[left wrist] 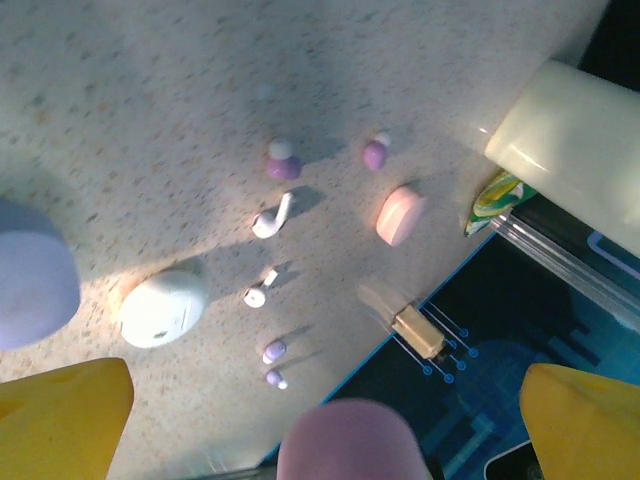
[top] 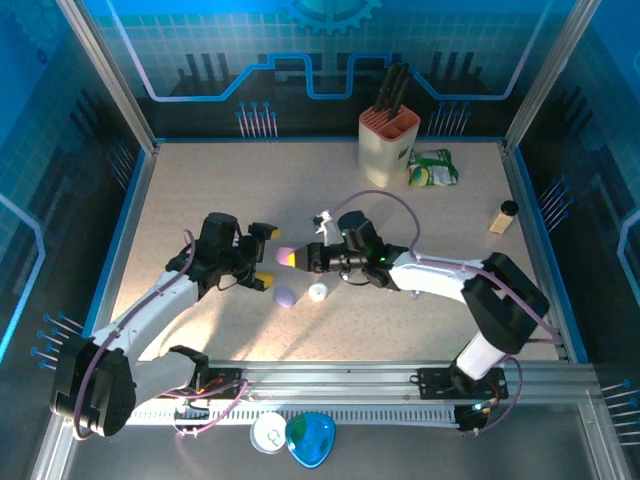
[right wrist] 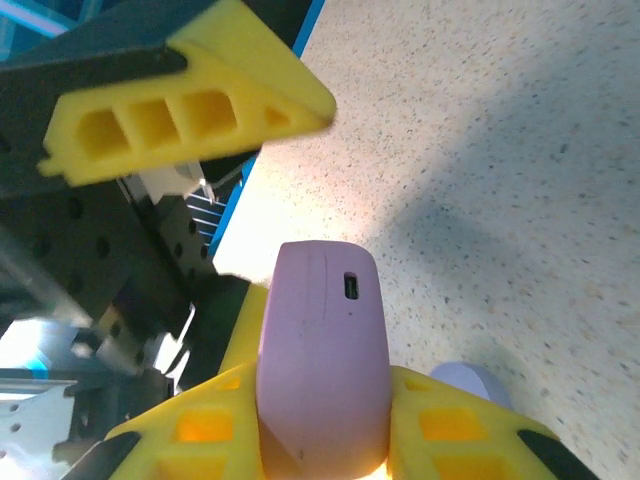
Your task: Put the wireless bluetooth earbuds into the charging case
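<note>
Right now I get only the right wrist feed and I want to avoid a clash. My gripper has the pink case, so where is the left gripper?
Observer: The left gripper faces the right gripper, jaws wide open. The end of the pink case sits between its fingers, touching neither.
Operator: Any earbuds nearby?
Observer: Several earbuds lie loose on the table, in the left wrist view.
Operator: Other cases?
Observer: A white case lies near the lavender case, not touching it.
</note>
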You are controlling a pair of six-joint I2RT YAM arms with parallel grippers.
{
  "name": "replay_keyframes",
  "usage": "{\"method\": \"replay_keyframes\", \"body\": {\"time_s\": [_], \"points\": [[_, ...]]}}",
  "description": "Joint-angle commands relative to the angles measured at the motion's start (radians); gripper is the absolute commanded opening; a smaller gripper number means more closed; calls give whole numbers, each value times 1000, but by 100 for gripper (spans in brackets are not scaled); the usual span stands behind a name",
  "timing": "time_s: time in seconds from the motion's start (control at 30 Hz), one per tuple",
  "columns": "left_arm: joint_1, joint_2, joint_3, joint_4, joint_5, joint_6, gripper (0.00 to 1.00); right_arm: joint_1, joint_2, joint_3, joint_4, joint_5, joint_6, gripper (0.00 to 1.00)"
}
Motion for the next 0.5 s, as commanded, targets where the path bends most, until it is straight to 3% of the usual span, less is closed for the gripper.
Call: {"method": "replay_keyframes", "body": {"time_s": [0.0,0.13,0.3,0.47], "points": [[-4,2,38,146,-46,303,99,-54,-122,-32,-152,-23,-69,21],[-14,-13,31,281,-91,690,99,-137,-247,-51,-310,-76,-110,20],[-44,-22,-23,515,-57,1169,99,-241,-389,-48,-484,-150,-156,20],[-73,21,-187,990,54,1479,99,-334,-467,-36,-574,-281,-143,20]]}}
